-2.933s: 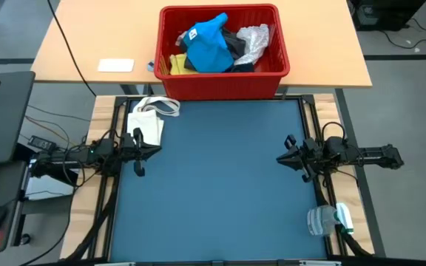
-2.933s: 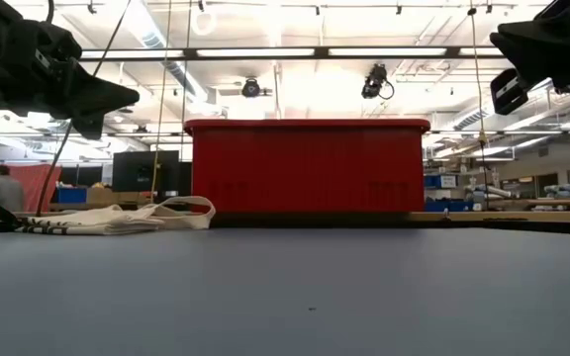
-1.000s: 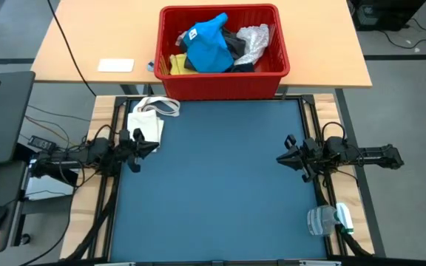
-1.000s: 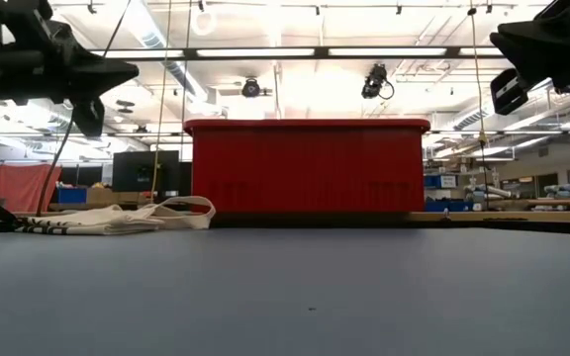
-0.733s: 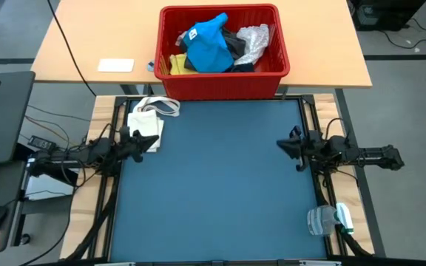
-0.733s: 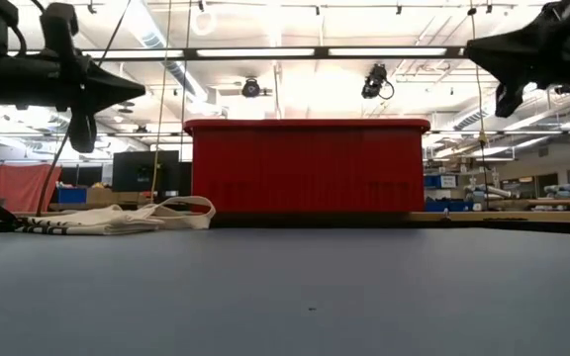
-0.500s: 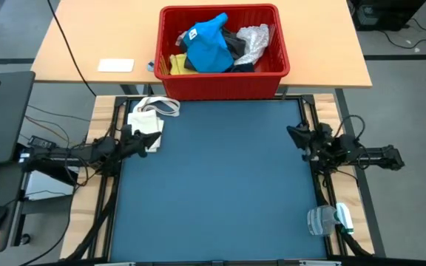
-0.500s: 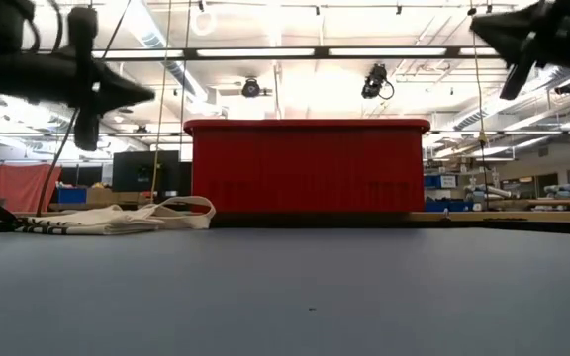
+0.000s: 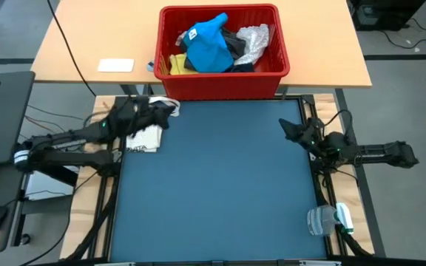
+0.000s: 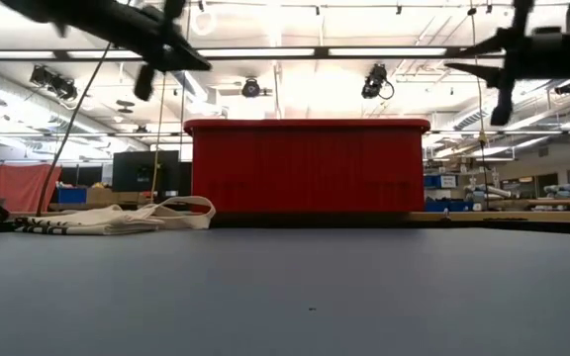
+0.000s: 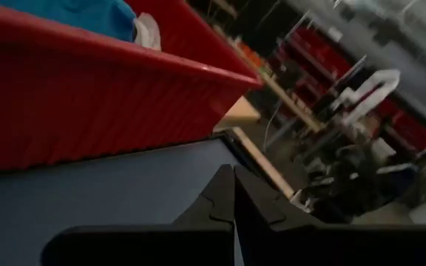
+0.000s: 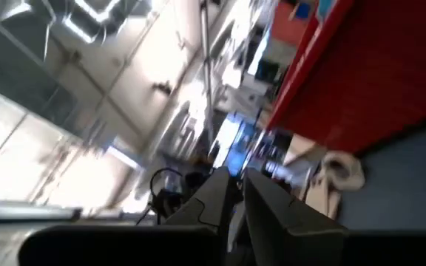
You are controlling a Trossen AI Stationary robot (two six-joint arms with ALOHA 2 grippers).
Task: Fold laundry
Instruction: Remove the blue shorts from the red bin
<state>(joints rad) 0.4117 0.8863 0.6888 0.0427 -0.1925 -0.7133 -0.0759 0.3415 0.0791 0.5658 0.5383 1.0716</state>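
Red basket (image 9: pixel 222 83) sits at top centre of the high view, on the wooden table (image 9: pixel 87 44) just behind the blue mat (image 9: pixel 213 185). Contents: bright blue garment (image 9: pixel 207 46) heaped in the middle, yellow garment (image 9: pixel 177 63) at its left edge, dark garment (image 9: pixel 237 46) right of the blue, white lacy garment (image 9: pixel 254 38) at the right end. Nothing folded yet; middle of the mat bare.

Left gripper (image 9: pixel 163 112) at upper left of the mat, over the cream tote bag (image 9: pixel 145 125), fingers pressed together, holding nothing. Right gripper (image 9: pixel 285 127) at the mat's right side, raised, fingers nearly together, empty. Clear plastic item (image 9: pixel 328 220) lies at lower right.
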